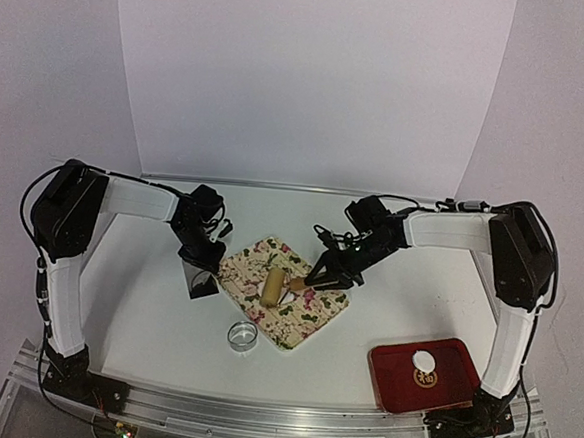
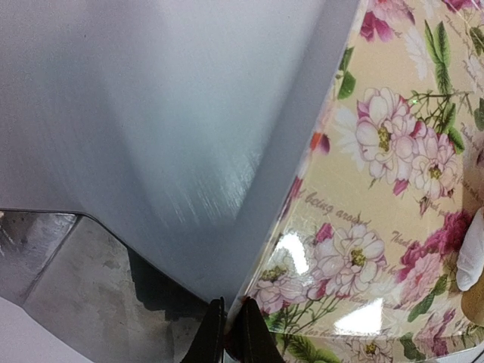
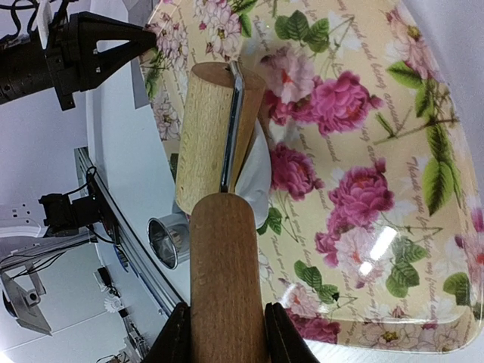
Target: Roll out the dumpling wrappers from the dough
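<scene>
Clamped from both sides by the right fingers (image 3: 178,344): the handle of a wooden rolling pin (image 3: 208,136), its barrel lying across a flowered board (image 3: 363,151) with a flap of white dough (image 3: 255,170) pinned beneath, apparently mid-roll. Closed on the board's left corner, with its rim between them: the left fingers (image 2: 215,340), seemingly there to keep the board from sliding under the pin's push. Parked on the desk (image 1: 146,299) just off the board's front edge, handy for stamping out rounds: a small metal ring cutter (image 1: 243,336). Resting alone on a red tray (image 1: 391,381) near the right arm's base, well apart from the rolling: one round white wrapper (image 1: 423,362), probably the first of several.
</scene>
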